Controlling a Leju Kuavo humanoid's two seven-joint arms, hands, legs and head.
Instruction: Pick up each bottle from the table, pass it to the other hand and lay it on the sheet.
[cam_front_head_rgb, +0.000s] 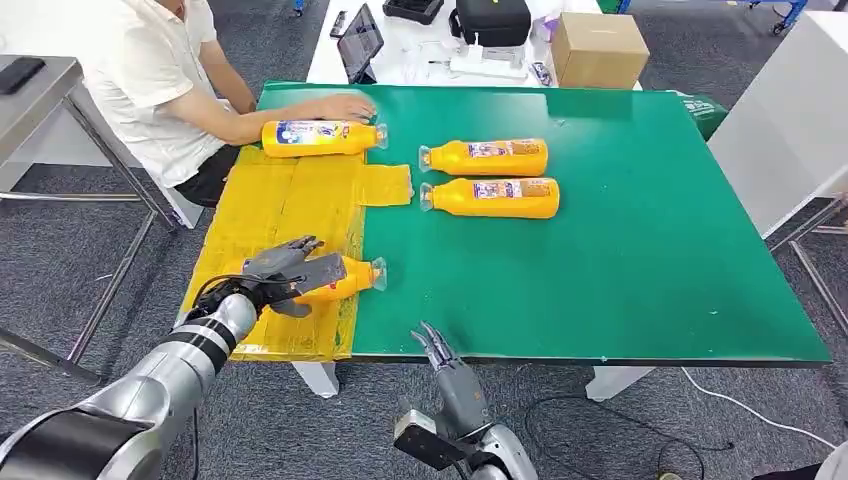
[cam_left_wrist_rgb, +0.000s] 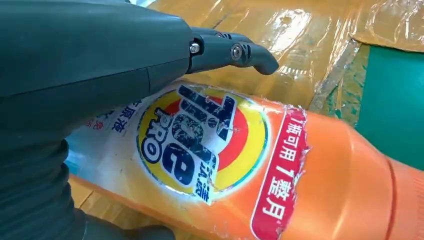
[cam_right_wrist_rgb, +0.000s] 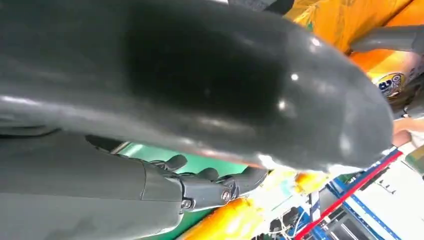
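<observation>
sheet (cam_front_head_rgb: 290, 205) on table's (cam_front_head_rgb: 650, 250) left edge | my left hand (cam_front_head_rgb: 285, 275) on near bottle (cam_front_head_rgb: 345, 280) there | far bottle (cam_front_head_rgb: 322, 137) behind | two bottles (cam_front_head_rgb: 490, 177) right, on table

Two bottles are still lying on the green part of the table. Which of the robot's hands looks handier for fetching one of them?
Probably the right hand. It hangs free at the table's near edge, fingers apart, on the side nearer the two bottles. The left hand is busy, wrapped over a bottle on the yellow sheet.
</observation>
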